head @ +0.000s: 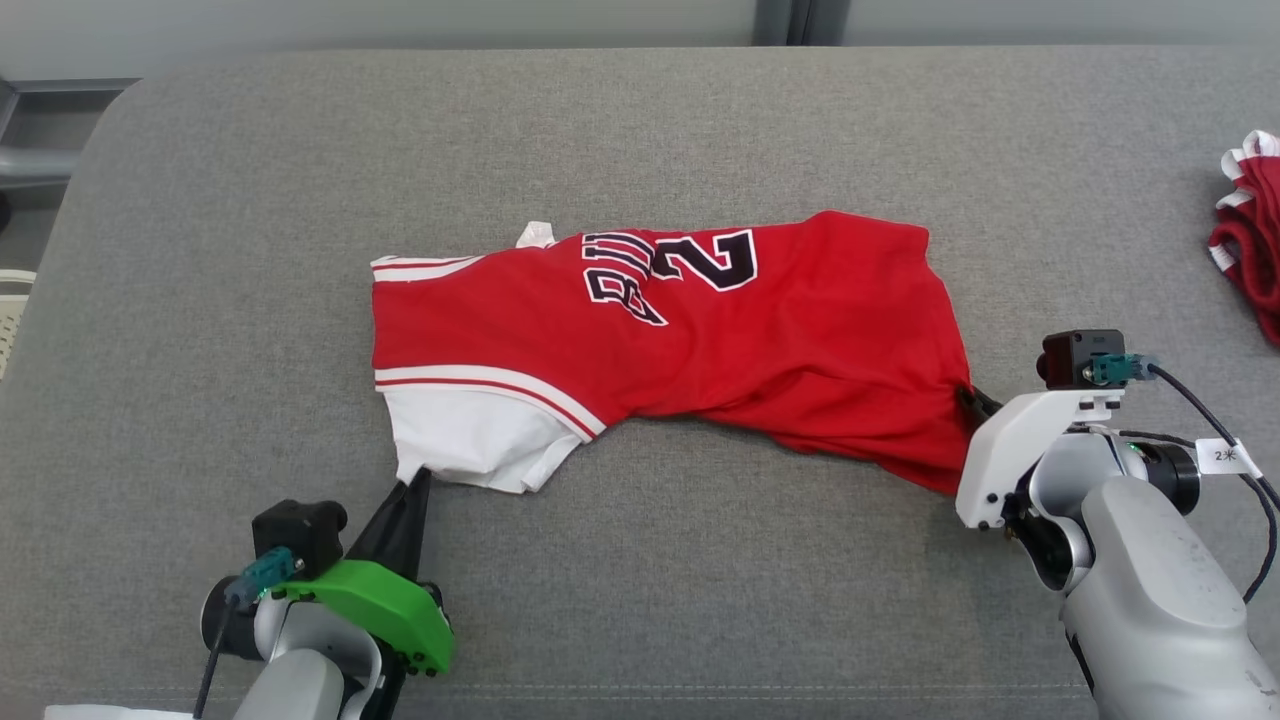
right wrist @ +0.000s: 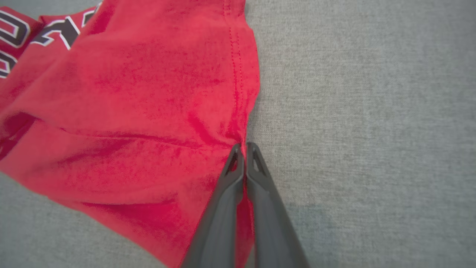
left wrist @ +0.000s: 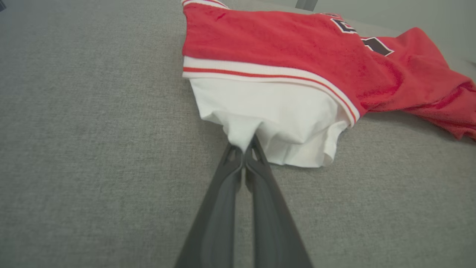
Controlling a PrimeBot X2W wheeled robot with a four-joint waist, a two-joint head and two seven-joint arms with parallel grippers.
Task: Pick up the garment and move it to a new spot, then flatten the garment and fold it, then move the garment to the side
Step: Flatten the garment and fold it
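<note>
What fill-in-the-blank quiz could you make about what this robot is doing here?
1. The left gripper is shut on the ____ part of the jersey.
2. The right gripper is shut on the jersey's ____ edge.
3. The jersey lies on a ____ fabric surface.

Missing words: white; red; grey.

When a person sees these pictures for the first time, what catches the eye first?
The red jersey with dark lettering lies crumpled in the middle of the grey surface. The left gripper is shut on its white part at the near left, the right gripper on its red hem at the right. A second red garment lies at the right edge.
</note>
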